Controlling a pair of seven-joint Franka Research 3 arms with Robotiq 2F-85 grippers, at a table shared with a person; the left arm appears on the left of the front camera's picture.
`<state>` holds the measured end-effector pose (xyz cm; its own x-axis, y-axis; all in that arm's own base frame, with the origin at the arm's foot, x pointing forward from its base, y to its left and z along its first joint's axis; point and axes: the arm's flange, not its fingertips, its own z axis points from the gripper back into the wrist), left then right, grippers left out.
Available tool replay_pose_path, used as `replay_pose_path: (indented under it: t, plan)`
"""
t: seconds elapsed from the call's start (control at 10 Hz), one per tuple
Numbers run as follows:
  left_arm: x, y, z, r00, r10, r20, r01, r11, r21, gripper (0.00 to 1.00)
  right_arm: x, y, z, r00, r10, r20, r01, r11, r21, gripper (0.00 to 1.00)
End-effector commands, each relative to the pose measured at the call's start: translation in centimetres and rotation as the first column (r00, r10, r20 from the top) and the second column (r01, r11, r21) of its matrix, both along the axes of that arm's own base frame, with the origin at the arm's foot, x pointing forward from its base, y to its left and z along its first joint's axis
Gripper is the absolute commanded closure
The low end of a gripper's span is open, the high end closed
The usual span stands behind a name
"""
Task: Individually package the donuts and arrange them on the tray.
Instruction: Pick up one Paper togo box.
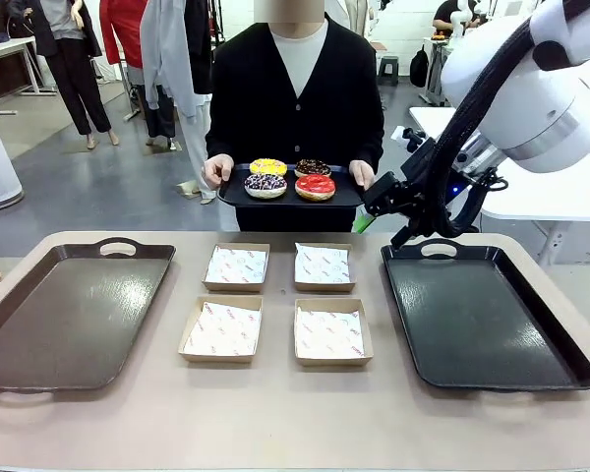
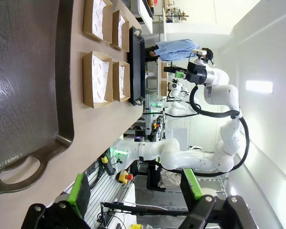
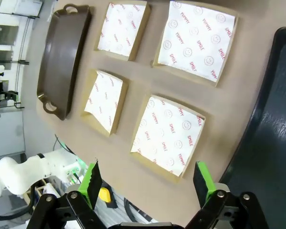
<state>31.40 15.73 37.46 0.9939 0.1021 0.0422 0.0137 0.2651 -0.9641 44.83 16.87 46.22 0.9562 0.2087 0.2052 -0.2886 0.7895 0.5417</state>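
1. Right wrist view: the right hand [image 3: 148,183] gapes wide and empty above the paper-lined boxes [image 3: 169,136].
2. The left hand [image 2: 136,188] is equally wide, by the brown tray [image 2: 28,71] at the surface's left edge.
3. The donuts [image 1: 290,179] sit on a person's held tray [image 1: 236,197] beyond the far edge, just left of the nearer right hand.

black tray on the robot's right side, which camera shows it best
The front view: the black handled tray lies whole in frame, seen from above. The right wrist view catches part of it; the left wrist view sees it edge-on beyond paper-lined cardboard boxes.
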Motion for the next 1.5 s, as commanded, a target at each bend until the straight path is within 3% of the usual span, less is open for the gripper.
replay_pose_path:
  t: [0.0,0.8,0.9,1.2,1.4]
  plan:
    - [-0.2,0.1,0.1,1.000,0.004,0.004,-0.004,1.000,-0.006,0.00,0.9,0.1,0.4,1.000,-0.018,-0.022,0.018,1.000,0.000,0.00]
    - [-0.2,0.1,0.1,1.000,0.004,0.004,-0.004,1.000,-0.006,0.00,0.2,0.0,0.1,1.000,0.001,-0.001,-0.001,1.000,0.005,0.00]
    - [-0.2,0.1,0.1,1.000,0.004,0.004,-0.004,1.000,-0.006,0.00,0.6,0.8,0.4,0.999,-0.015,0.042,0.019,0.995,-0.099,0.00]
    - [-0.2,0.1,0.1,1.000,0.004,0.004,-0.004,1.000,-0.006,0.00,4.3,6.4,0.8,0.996,-0.077,0.051,0.087,0.962,-0.259,0.00]
    - [-0.2,0.1,0.1,1.000,0.004,0.004,-0.004,1.000,-0.006,0.00,8.0,10.1,-0.1,0.978,-0.200,0.066,0.211,0.912,-0.353,0.00]
